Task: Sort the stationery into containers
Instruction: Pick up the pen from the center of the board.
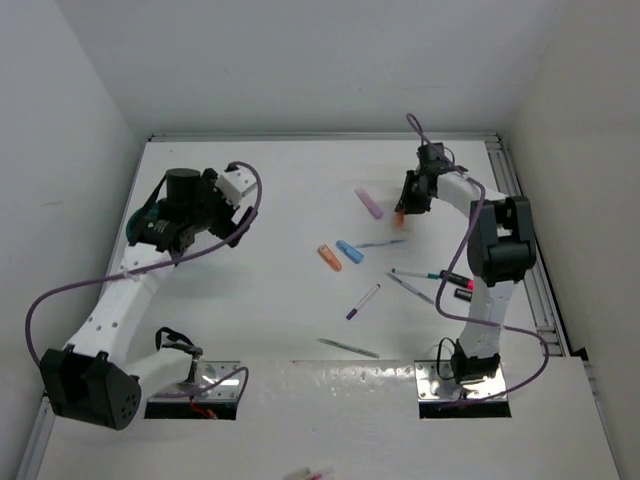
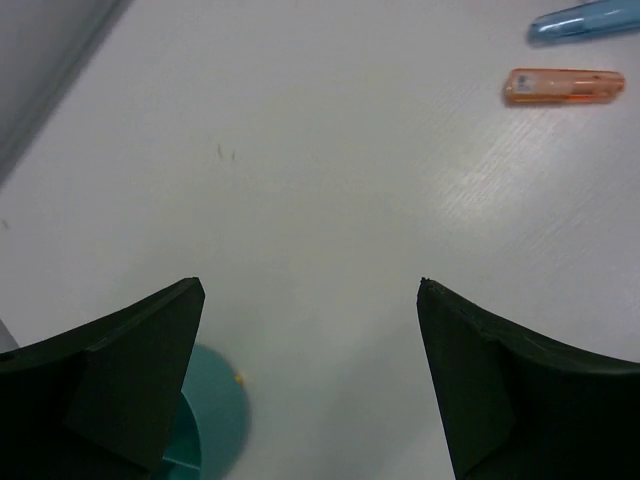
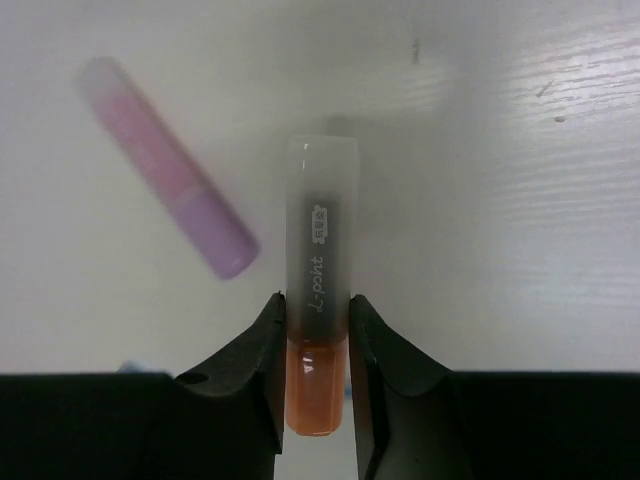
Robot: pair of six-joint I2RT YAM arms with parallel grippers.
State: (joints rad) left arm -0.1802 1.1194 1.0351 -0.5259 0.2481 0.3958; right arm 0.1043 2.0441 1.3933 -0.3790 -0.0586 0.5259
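So, the right pincer (image 3: 315,300) is squeezed narrow on a capped highlighter (image 3: 320,220): orange body, cloudy cap, one black finger pressed against each side. Can't tell from the wrist view whether it's off the worktop (image 1: 280,180) or lying on it. A lilac highlighter (image 3: 170,197) lies just beside it on the left, tilted and not touching. From the top view, all of this sits towards the far right of the worktop.

The left pincer (image 2: 310,285) is spread wide with nothing between its fingers, only bare white worktop. The teal cup (image 2: 215,415) peeks in at the bottom-left corner of that wrist view, partly under the left finger. From above, the cup is way over on the left, mostly hidden under the left arm's wrist.

The other stationery is loose on the worktop, well apart from the cup. A second orange highlighter (image 1: 330,257) and a blue highlighter (image 1: 350,252) lie side by side around the middle. A purple pen (image 1: 362,301) lies nearer the bases, and a grey pen (image 1: 348,347) lies close to the near edge. A black marker with a pink end (image 1: 455,279) lies by the right arm.
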